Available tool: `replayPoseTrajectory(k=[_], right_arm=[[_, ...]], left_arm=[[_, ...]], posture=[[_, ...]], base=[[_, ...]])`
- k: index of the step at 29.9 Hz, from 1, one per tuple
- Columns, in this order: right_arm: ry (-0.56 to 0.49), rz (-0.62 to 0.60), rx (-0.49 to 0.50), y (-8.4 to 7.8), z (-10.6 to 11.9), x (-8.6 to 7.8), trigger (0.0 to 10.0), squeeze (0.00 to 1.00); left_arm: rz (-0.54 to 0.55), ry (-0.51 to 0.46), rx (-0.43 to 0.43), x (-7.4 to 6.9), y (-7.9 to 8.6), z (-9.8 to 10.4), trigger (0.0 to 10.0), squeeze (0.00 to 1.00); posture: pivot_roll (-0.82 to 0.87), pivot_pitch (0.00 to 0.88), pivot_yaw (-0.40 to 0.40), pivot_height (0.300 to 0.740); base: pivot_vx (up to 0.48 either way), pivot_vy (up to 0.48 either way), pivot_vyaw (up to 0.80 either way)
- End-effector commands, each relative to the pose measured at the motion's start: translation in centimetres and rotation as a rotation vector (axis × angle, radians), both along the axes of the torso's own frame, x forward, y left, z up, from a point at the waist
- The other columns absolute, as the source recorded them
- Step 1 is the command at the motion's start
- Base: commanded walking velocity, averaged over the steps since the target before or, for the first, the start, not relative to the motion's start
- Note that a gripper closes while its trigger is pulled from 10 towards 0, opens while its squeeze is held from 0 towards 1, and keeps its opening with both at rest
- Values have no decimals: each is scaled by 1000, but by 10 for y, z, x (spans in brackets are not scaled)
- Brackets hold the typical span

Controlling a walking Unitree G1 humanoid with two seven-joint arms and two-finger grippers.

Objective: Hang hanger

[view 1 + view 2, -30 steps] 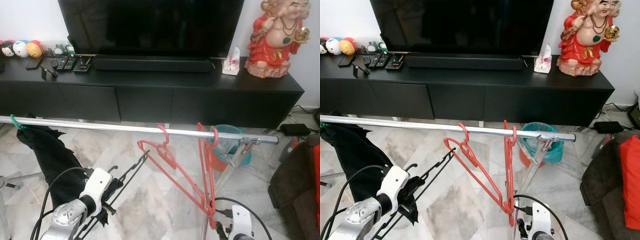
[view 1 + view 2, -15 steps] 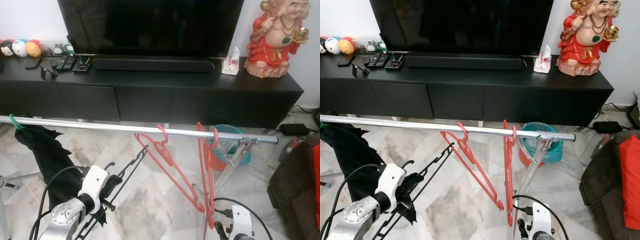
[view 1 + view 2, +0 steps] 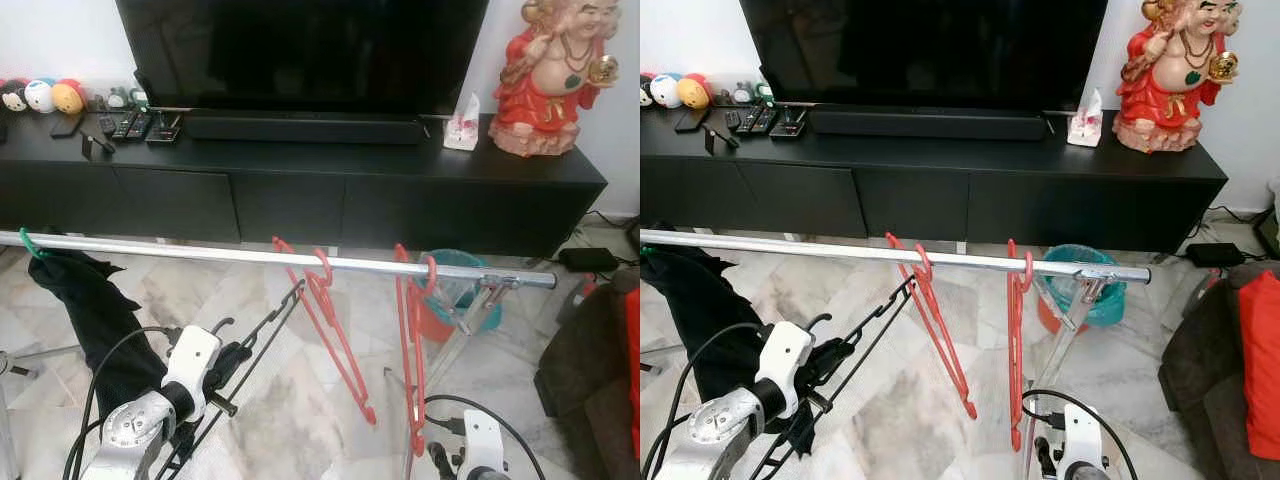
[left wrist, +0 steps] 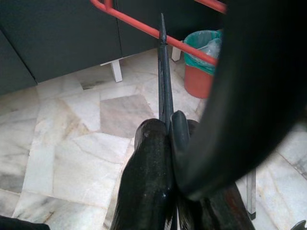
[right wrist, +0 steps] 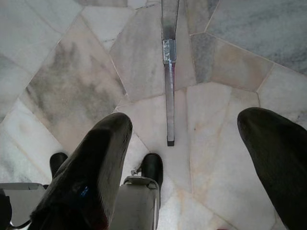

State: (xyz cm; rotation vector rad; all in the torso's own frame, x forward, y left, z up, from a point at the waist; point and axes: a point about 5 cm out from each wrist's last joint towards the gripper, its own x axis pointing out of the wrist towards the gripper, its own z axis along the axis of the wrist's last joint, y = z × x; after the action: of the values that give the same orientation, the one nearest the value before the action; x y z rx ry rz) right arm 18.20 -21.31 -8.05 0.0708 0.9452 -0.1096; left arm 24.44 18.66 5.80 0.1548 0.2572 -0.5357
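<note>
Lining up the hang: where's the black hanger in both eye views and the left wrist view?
Left eye: lower left, black hanger slanting from left tool up toward the rail.
Right eye: lower left.
Left wrist: centre, thin bar.
Shared landmark: teal bin.

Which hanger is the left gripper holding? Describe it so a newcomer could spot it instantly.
Find the silver rail that runs in front of the black TV cabinet. Below it to the robot's left, the left gripper is shut on the black hanger. It is thin, dark and off the rail, unlike the two red hangers hooked there.
</note>
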Motion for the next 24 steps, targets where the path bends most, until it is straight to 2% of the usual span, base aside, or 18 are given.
replayPoseTrajectory(k=[1,10,24], right_arm=[[1,1,-3,-2,1,1,10000,0],[1,3,-3,-2,1,1,10000,0],[2,9,-5,-3,1,1,10000,0]], left_arm=[[1,-41,6,0,4,8,10000,0],[-12,-52,13,0,5,13,10000,0],[-31,-15,80,-18,20,11,10000,0]], posture=[[8,11,-36,740],[11,13,-39,740],[21,15,-44,740]], base=[[0,0,0],[0,0,0],[0,0,0]])
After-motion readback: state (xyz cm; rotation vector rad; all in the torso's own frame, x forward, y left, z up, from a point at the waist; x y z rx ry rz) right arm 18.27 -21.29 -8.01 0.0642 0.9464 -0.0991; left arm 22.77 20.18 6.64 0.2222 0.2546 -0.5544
